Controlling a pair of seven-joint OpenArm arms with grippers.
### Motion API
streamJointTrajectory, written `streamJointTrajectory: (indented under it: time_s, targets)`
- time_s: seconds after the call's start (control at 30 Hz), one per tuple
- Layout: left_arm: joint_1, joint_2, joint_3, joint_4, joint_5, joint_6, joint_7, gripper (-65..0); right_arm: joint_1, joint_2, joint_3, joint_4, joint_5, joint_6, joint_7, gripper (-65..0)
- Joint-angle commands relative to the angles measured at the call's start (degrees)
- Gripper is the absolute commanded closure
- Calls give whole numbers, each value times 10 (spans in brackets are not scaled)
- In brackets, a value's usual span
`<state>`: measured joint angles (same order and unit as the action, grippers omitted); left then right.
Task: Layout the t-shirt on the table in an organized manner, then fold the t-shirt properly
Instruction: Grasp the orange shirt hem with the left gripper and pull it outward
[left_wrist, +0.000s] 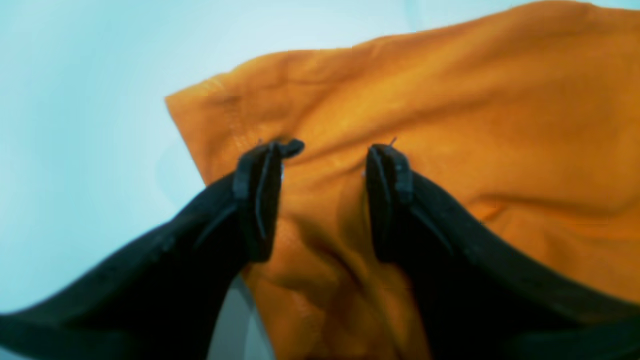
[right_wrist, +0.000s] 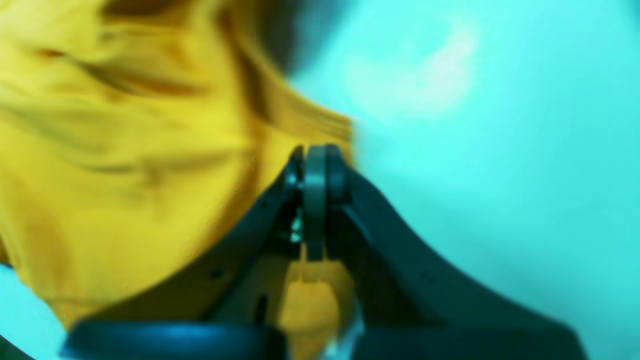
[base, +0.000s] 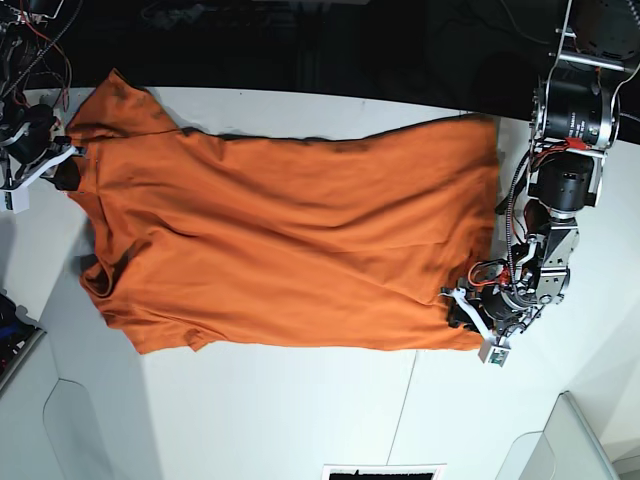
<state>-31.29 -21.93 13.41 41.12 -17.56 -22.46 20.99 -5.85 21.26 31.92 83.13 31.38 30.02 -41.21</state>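
The orange t-shirt (base: 290, 250) lies spread across the white table (base: 300, 410), wrinkled, with its hem to the right and its sleeves to the left. My left gripper (left_wrist: 332, 150) is open, its two black fingers (left_wrist: 257, 200) straddling a fold of the t-shirt (left_wrist: 450, 125) near a corner. In the base view the left gripper (base: 463, 312) sits at the lower right hem corner. My right gripper (right_wrist: 315, 155) is shut at the edge of the t-shirt (right_wrist: 125, 175), with fabric showing between the fingers' bases. In the base view the right gripper (base: 66, 165) is at the upper left of the shirt.
The left arm's base (base: 570, 150) stands at the right of the table, and wiring (base: 25, 40) at the far left. The table's far edge (base: 300, 92) borders a dark background. Thin seams (base: 400, 400) cross the near tabletop. Grey panels sit at the near corners (base: 575, 440).
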Motion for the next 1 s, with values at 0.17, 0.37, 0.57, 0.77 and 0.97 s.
streamJointTrajectory:
  time_s: [0.17, 0.37, 0.57, 0.77, 0.97]
  targets:
    - [-28, -11, -1, 3, 10, 8, 44, -309, 6, 9, 7, 7, 62, -2, 9, 0]
    - [-35, -19, -1, 94, -43, -28, 116, -309, 6, 8, 7, 27, 82, 2, 0, 0]
    - [-7, -39, -2, 236, -175, -107, 169, -309, 11, 6, 7, 75, 111, 9, 12, 0]
    - [25, -10, -1, 291, -188, -113, 170, -309, 80, -13, 0, 53, 80, 9, 26, 0]
    - [30, 50, -1, 253, -174, -112, 165, -309, 168, -26, -92, -25, 16, 8, 50, 0]
